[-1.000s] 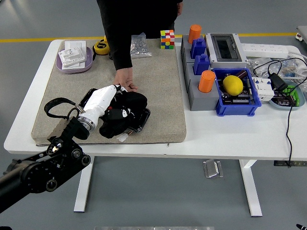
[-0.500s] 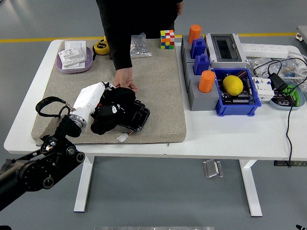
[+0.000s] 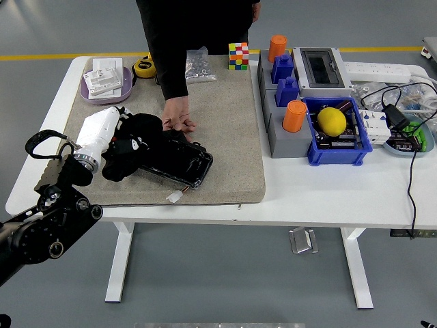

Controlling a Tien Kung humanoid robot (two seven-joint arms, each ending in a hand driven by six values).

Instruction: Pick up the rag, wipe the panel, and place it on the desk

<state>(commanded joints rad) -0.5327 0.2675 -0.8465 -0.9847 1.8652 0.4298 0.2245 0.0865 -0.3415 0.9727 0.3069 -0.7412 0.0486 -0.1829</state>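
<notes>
My left hand (image 3: 117, 139), white at the wrist with dark fingers, is shut on the black rag (image 3: 136, 142), which carries a small white print. The rag lies bunched over the left end of the black panel (image 3: 184, 164) on the beige mat (image 3: 225, 123). The panel's right part is uncovered. A person's hand (image 3: 177, 121) rests on the mat at the panel's far edge and touches it. My right hand is out of view.
A purple tray (image 3: 106, 93) with white parts stands at the far left, beside a yellow tape measure (image 3: 143, 66). A Rubik's cube (image 3: 237, 56), grey and blue bins with orange cups (image 3: 294, 116), a lemon (image 3: 332, 121), a power strip (image 3: 379, 69) and cables fill the right side.
My left hand has dragged the rag leftward across the panel, uncovering the panel's right part. The person's hand has stayed at the panel's far edge.
</notes>
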